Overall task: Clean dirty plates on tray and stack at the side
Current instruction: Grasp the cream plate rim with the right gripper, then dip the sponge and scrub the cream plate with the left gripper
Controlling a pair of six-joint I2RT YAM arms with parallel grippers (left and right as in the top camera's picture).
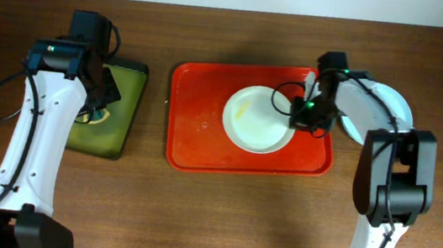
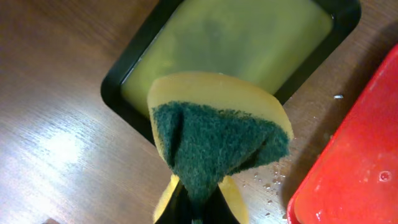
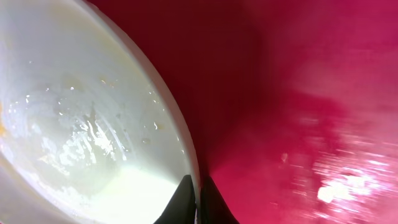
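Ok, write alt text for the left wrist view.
The left gripper pinches a folded yellow sponge with a green scouring face above a wooden table. Behind it sits a dark rectangular tray lined yellow-green; a red plastic tray shows at right.

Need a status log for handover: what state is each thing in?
White plate: flat on the tray, wet, yellow-smeared.
Red tray: on table, wet, holding one plate.
Sponge: folded, held over the dark tray.
Dark tray: holds yellow-green liquid.
Blue plate: on table beside the tray, partly hidden.
Left gripper: shut on sponge.
Right gripper: shut on white plate's rim.
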